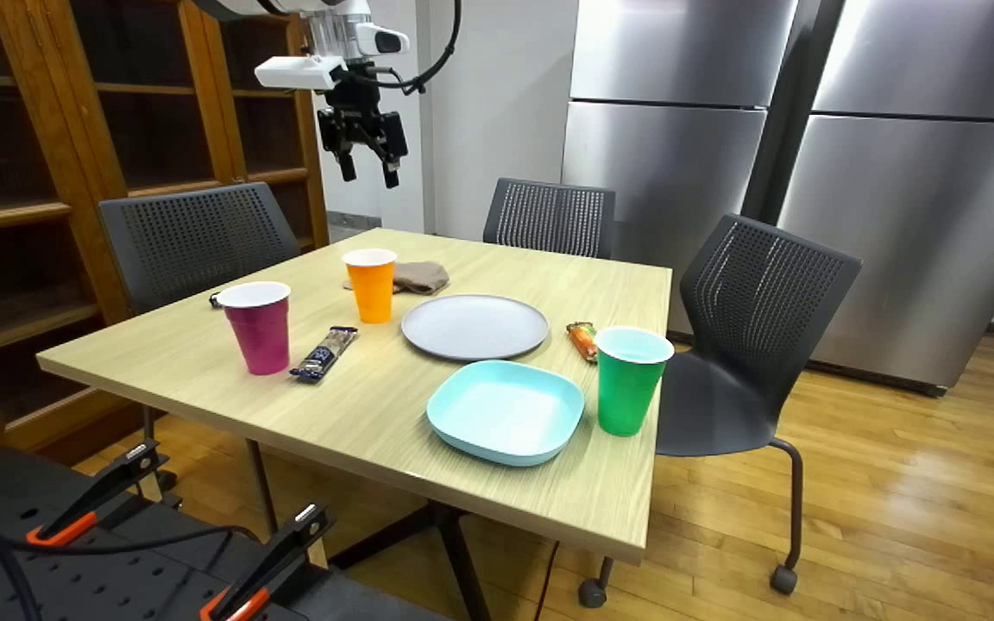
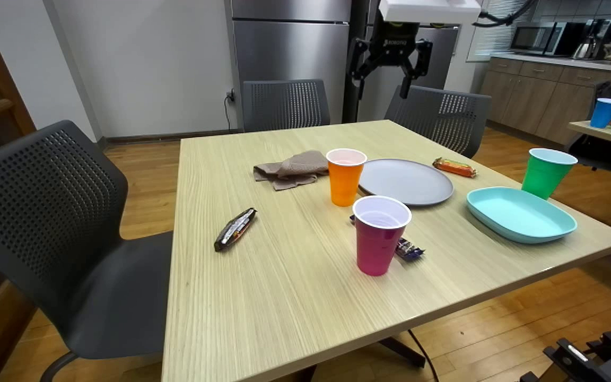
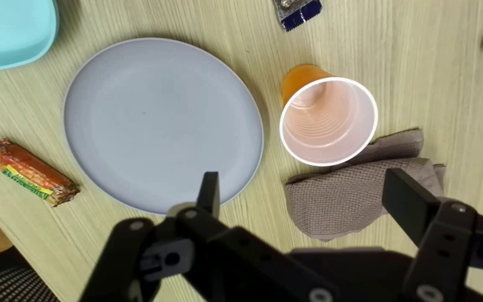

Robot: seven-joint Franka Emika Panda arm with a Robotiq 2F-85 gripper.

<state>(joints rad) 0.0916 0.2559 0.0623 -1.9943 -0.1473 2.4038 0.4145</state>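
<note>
Jaws spread as wide as you like, nothing between them, hanging high over the pale wooden surface [image 2: 263, 297]! Both exterior views have them pointing down, well apart from everything below. Over to the wrist view: one tip lines up above the rim of the grey plate [image 3: 164, 121], the other above the crumpled brown cloth [image 3: 333, 205], both things lying flat on the surface. And right beside plate and cloth, there's the orange cup [image 3: 329, 121], standing upright, white rim uppermost! A bar in a red-orange wrapper [image 3: 34, 173] lies near the plate, on the side away from that cup.

Out wide now, in an exterior view: the magenta cup [image 1: 260, 336], upright, a dark blue-wrapped bar [image 1: 324, 354] just beside it. Further along, the turquoise dish [image 1: 506, 405] sits near the plate, and the green cup [image 1: 631, 388] stands upright next to it, close to the surface's edge; whether those two touch, I can't tell. Another exterior angle picks up a brown-wrapped bar [image 2: 235, 229], lying toward the dark chair [image 2: 45, 228]. Steel refrigerators [image 1: 661, 190] make the backdrop, with a wooden cabinet [image 1: 152, 129] alongside.
</note>
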